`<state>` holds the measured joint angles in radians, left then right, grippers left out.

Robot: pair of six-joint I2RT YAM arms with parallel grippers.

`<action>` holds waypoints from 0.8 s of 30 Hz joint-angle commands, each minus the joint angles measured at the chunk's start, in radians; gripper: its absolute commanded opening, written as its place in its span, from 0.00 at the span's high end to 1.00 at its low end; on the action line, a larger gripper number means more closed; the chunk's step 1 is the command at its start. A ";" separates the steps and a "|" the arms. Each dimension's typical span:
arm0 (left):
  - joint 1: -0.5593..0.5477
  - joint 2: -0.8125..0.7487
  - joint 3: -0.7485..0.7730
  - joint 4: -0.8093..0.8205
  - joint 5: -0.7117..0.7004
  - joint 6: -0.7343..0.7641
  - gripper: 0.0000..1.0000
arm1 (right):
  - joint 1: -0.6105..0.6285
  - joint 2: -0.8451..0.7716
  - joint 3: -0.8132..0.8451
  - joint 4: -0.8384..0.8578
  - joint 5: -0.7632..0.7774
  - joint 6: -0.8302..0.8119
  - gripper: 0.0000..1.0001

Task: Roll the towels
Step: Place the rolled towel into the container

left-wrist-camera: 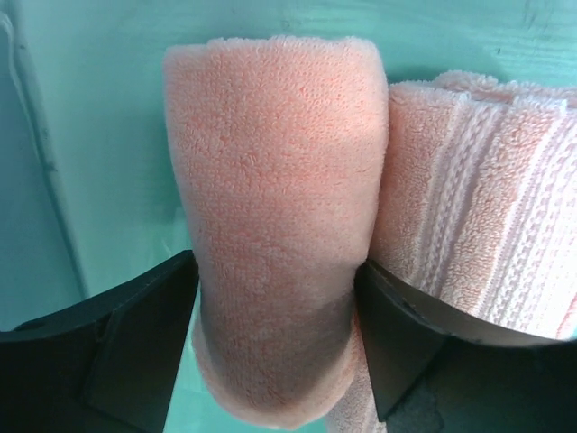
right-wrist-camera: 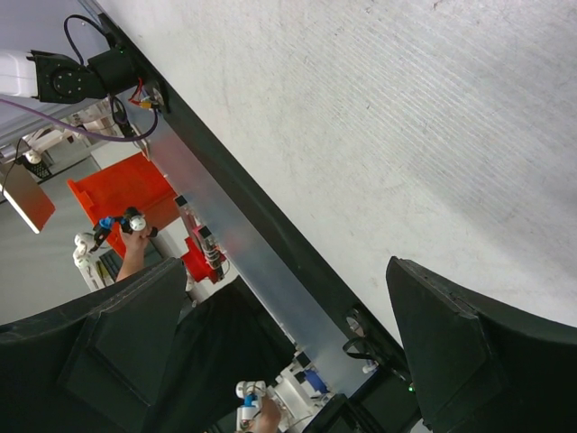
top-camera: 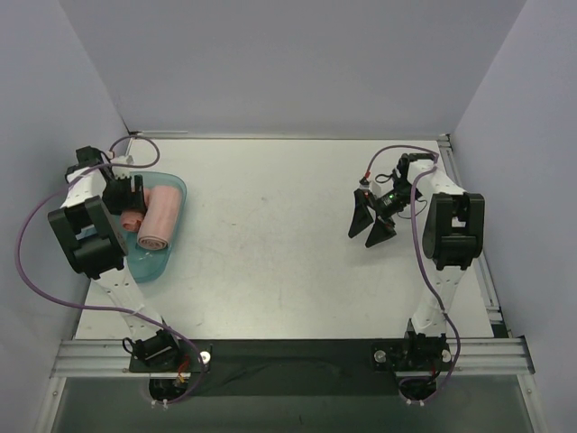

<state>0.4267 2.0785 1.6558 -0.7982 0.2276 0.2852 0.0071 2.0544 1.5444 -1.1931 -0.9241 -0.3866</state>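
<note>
A translucent teal tray (top-camera: 173,191) sits at the table's left side with two salmon-pink towel rolls in it. One roll (top-camera: 159,220) lies lengthwise in the tray. My left gripper (top-camera: 129,200) is opening around the second roll (left-wrist-camera: 270,207), which lies against the first roll (left-wrist-camera: 487,216) over the tray floor (left-wrist-camera: 108,153). The black fingers (left-wrist-camera: 144,325) flank the roll on both sides. My right gripper (top-camera: 372,223) is open and empty above the bare table at the right, far from the tray.
White walls close in the table on the left, back and right. A metal rail (top-camera: 288,354) runs along the near edge with both arm bases on it. The right wrist view shows the white tabletop (right-wrist-camera: 406,117) and the rail (right-wrist-camera: 243,262).
</note>
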 commanded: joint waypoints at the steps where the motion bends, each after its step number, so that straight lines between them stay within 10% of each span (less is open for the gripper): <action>1: -0.005 -0.066 0.059 -0.001 -0.028 0.035 0.20 | -0.004 -0.068 -0.001 -0.060 -0.019 0.003 0.00; 4: -0.006 -0.086 0.073 -0.010 -0.033 0.049 0.03 | -0.002 -0.068 0.005 -0.059 -0.022 0.003 0.00; 16: -0.060 -0.240 0.144 -0.082 -0.083 0.126 0.03 | -0.004 -0.089 0.017 -0.057 -0.033 -0.005 0.00; 24: -0.287 -0.366 0.208 -0.130 -0.187 0.138 0.03 | -0.004 -0.152 0.051 -0.046 -0.018 -0.008 0.00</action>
<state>0.2394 1.7859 1.8000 -0.8967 0.1028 0.4072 0.0071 1.9919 1.5501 -1.1927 -0.9314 -0.3874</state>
